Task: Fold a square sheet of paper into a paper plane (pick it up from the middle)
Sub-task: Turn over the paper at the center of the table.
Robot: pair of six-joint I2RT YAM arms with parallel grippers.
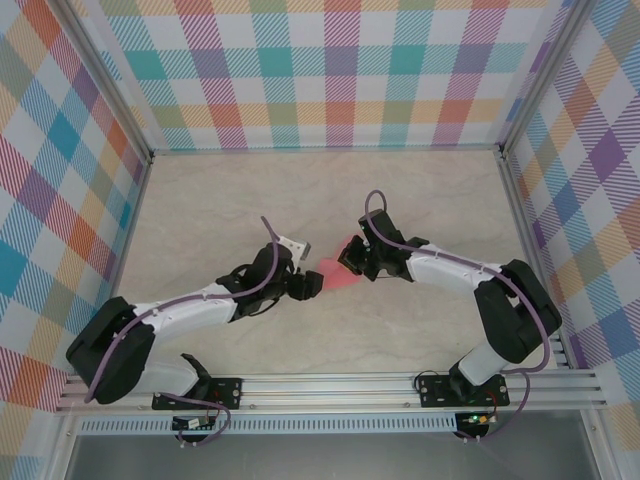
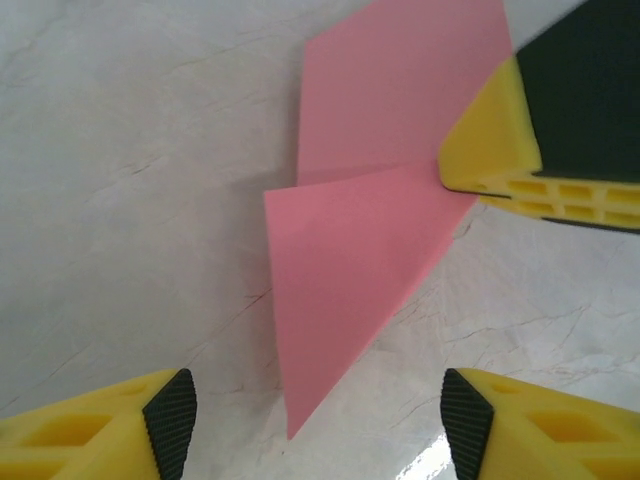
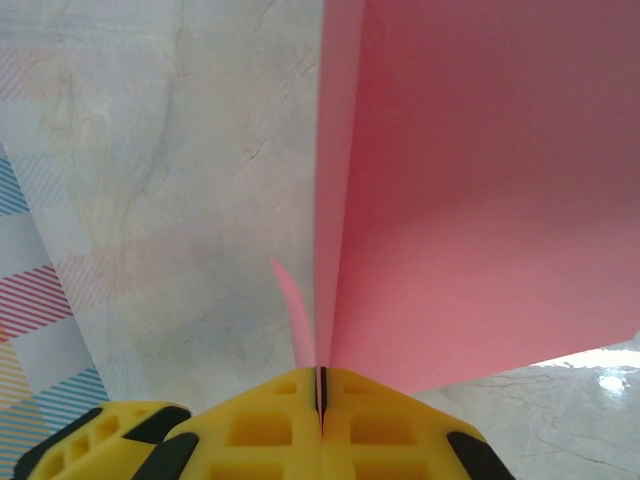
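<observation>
Both arms lean forward from their bases and angle inward, the left arm [image 1: 190, 308] and the right arm [image 1: 455, 270] set with their wrists nearly nose to nose. The right gripper [image 3: 321, 392] has its yellow fingers pressed flat together, pinching the pink paper [image 3: 480, 200] that rises just ahead of its tips. The left gripper [image 2: 318, 415] hangs with jaws spread wide, its black pads [image 2: 172, 410] apart and clamping nothing.

The paper [image 1: 336, 273] sits between the left gripper [image 1: 308, 285] and the right gripper [image 1: 358, 263].
</observation>
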